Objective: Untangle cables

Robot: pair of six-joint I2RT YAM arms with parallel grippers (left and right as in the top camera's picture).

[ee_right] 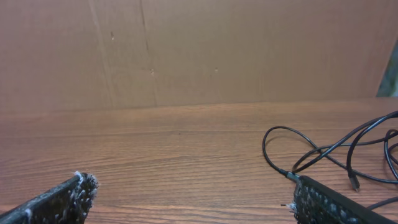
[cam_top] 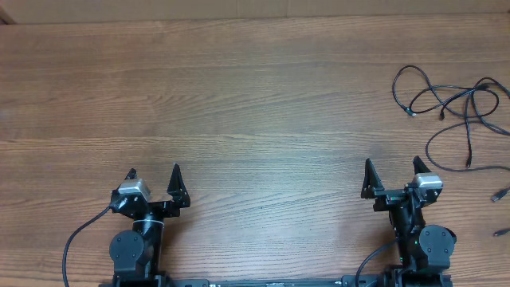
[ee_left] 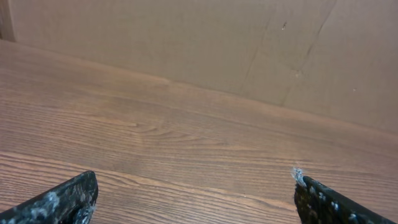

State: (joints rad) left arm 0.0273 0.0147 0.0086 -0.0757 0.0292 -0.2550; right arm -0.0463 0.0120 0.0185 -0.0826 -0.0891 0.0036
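The cables are thin black cords lying tangled in loops at the table's far right, with small plugs at their ends. In the right wrist view the cables loop ahead and to the right of my fingers. My right gripper stands open near the front edge, below and left of the tangle, holding nothing. My left gripper is open at the front left, far from the cords, with only bare wood between its fingers.
Two loose plug ends lie at the right edge, near the right arm. A brown cardboard wall stands behind the wooden table. The table's right edge is close to the tangle.
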